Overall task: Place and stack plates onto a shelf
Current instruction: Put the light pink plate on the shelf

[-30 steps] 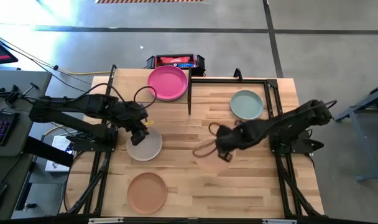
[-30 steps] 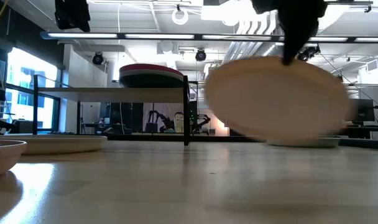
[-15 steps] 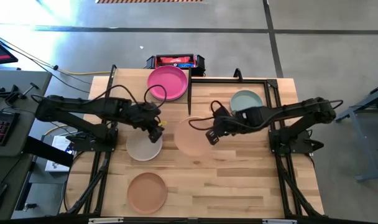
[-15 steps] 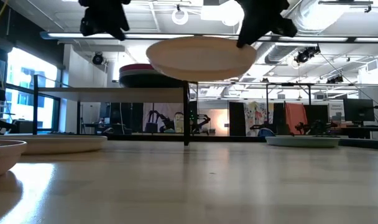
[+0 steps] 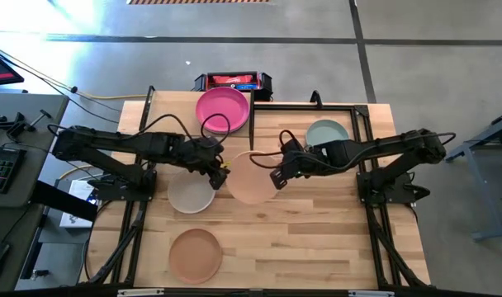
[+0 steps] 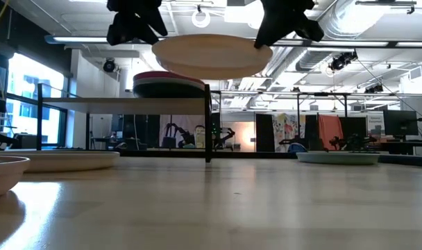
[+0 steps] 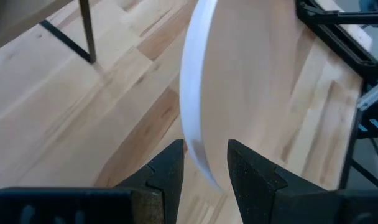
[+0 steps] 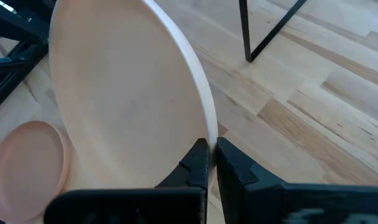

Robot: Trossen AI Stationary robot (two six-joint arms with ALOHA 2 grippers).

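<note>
A tan plate (image 5: 251, 177) hangs level in the air over the middle of the table. My right gripper (image 5: 274, 177) is shut on its right rim. My left gripper (image 7: 204, 155) is open at the plate's left rim (image 7: 192, 124), one finger above it and one below, with no touch showing. The shelf (image 6: 128, 104) stands at the far left and bears a magenta plate (image 5: 222, 110) on top of a dark one (image 6: 171, 88). On the table rest an off-white plate (image 5: 189, 196), a peach plate (image 5: 195, 254) and a pale green plate (image 5: 327, 136). My right gripper pinches the tan plate's rim (image 8: 204, 127) between its two fingers, on the side toward the table's right. The fingers come down at a slant from the right. The plate is lifted clear of the table (image 6: 211, 57) and sits about level, hollow side up.
The shelf's thin black legs (image 6: 208, 125) stand just beyond the held plate. A black frame (image 5: 362, 140) runs along the table's right side past the pale green plate. A red and black box (image 5: 232, 82) sits beyond the far edge. Bare tabletop (image 5: 317, 239) lies on the near right.
My right gripper carried the tan plate up and toward the table's left and far side, and the plate went from tilted to level. My left gripper moved right from above the off-white plate to the held plate's left rim.
</note>
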